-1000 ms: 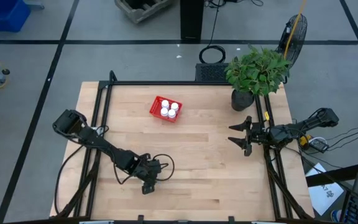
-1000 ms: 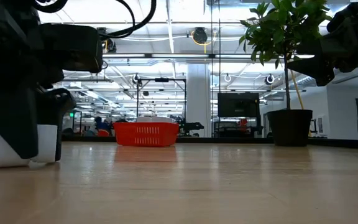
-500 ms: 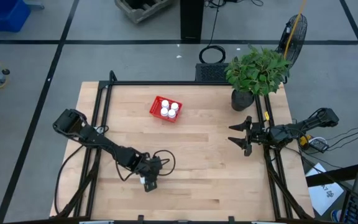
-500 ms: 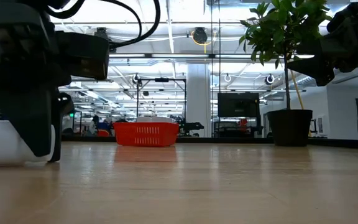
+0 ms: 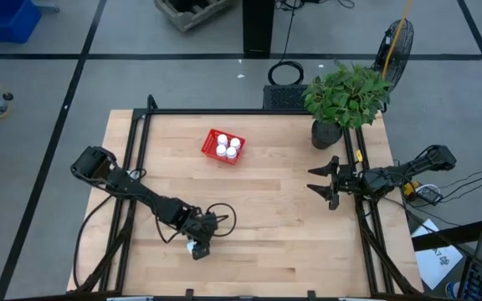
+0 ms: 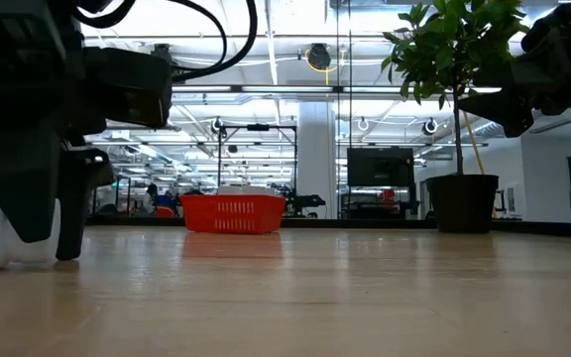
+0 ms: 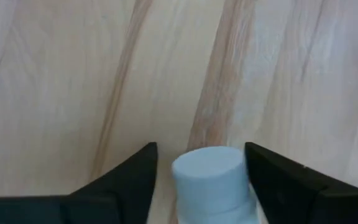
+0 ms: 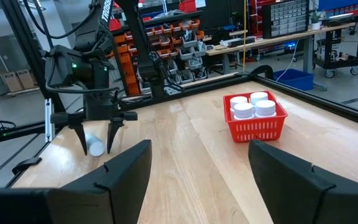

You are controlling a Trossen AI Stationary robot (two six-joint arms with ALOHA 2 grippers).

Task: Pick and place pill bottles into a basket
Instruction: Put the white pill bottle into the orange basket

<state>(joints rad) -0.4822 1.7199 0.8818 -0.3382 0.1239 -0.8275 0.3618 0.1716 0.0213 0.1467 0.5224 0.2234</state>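
We saw the left gripper (image 7: 199,180) straddling, unclenched, a lying pill bottle (image 7: 211,182) (right gripper (image 5: 322,182) likewise released, idle).

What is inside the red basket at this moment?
Four white pill bottles stand upright in the red basket, caps up; in the high view they fill most of it. Anything beneath them is covered.

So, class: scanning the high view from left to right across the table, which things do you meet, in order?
Left claw over a lone pill bottle → red basket holding four pill bottles → black plant pot → right claw.
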